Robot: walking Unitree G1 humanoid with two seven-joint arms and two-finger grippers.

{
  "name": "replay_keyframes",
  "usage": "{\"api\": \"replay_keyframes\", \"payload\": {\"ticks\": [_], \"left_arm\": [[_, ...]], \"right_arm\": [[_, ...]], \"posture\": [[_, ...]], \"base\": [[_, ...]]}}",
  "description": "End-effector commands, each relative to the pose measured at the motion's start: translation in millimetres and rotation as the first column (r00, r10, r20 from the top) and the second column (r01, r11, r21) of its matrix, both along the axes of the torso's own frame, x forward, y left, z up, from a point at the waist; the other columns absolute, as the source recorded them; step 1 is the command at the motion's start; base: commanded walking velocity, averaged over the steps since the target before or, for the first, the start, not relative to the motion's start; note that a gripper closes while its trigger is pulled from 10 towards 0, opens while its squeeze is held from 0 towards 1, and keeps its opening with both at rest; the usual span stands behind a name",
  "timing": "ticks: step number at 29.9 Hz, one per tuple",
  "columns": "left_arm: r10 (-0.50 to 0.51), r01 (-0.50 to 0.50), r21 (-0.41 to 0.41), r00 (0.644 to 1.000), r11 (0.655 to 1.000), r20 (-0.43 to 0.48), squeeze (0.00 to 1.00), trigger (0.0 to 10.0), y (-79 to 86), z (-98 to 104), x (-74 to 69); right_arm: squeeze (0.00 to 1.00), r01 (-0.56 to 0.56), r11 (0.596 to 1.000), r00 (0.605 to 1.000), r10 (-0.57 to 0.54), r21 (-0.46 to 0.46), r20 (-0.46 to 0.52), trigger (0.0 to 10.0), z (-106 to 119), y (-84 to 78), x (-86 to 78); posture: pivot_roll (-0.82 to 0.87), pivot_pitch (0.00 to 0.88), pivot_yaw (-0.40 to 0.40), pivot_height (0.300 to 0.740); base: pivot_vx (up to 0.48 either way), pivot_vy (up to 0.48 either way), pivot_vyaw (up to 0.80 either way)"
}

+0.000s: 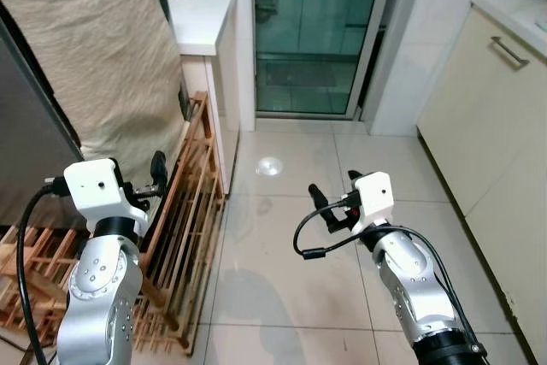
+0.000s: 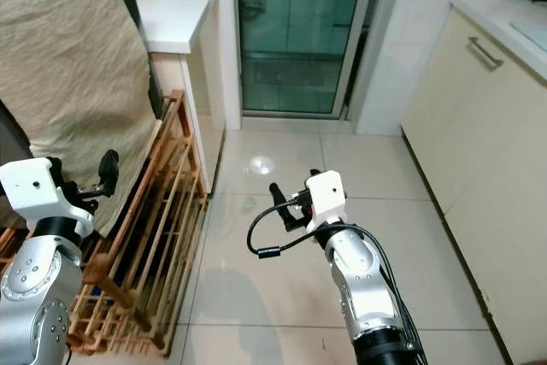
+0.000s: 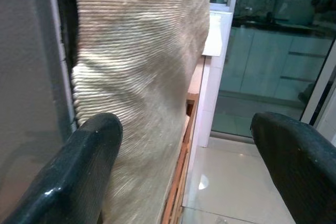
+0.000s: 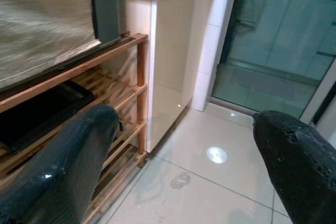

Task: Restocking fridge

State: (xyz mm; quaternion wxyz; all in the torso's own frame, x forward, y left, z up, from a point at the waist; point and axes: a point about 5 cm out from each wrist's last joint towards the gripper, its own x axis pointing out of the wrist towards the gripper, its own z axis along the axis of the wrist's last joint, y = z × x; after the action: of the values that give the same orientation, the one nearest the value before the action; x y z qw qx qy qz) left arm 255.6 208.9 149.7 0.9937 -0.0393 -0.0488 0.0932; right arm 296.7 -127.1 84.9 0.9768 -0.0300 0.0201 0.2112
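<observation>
wooden rack holds dark tray; left gripper and right gripper jaws apart, empty

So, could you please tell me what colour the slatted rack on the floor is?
The slatted wooden rack is warm orange-brown, clearest in the left eye view.

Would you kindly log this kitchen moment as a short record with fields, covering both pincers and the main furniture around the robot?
Setting: kitchen with glossy pale tiled floor
Left pincer: open, holding nothing, raised beside the slatted wooden rack
Right pincer: open, holding nothing, raised over the floor
Beige woven cloth: hangs above the rack
White counter: behind the rack, cups on top
Dark glass sliding door: straight ahead
Cream cabinet with metal handle: on the robot's right
</observation>
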Motion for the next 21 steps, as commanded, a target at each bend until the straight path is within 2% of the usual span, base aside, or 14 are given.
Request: {"api": "replay_keyframes", "payload": {"ticks": [1,6,12,18,21], "left_arm": [[0.006,-0.006,-0.001,1.000,1.000,0.013,0.00,10.0,-1.5,3,0.8],[0.011,-0.011,0.000,1.000,1.000,0.012,0.00,10.0,-2.8,3,-0.1],[0.082,-0.082,-0.010,0.997,0.997,0.004,0.00,10.0,3.1,6,2.8],[0.139,-0.136,-0.063,0.990,0.989,0.035,0.00,10.0,15.4,24,28.9],[0.155,-0.152,-0.056,0.987,0.987,0.047,0.00,10.0,18.5,30,30.7]], "right_arm": [[0.00,-0.008,1.000,1.000,0.008,0.007,0.007,10.0,4,-0.5,3.4],[0.00,-0.031,1.000,1.000,0.031,0.002,-0.004,10.0,2,1.8,1.8],[0.00,-0.034,0.999,0.999,0.034,0.005,-0.012,10.0,1,1.9,2.3],[0.00,0.004,1.000,1.000,-0.003,-0.008,0.012,10.0,5,0.4,8.4],[0.00,0.011,1.000,1.000,-0.011,0.008,0.017,10.0,7,-2.7,9.2]], "posture": [[-0.06,0.000,0.014,0.740],[-0.06,0.000,0.013,0.740],[-0.06,0.000,0.011,0.740],[-0.06,0.000,0.015,0.740],[-0.07,0.000,0.022,0.740]], "base": [[0.000,0.000,0.41],[0.000,0.000,0.17],[0.000,0.000,0.00],[0.000,0.000,0.00],[0.000,0.000,0.00]]}}
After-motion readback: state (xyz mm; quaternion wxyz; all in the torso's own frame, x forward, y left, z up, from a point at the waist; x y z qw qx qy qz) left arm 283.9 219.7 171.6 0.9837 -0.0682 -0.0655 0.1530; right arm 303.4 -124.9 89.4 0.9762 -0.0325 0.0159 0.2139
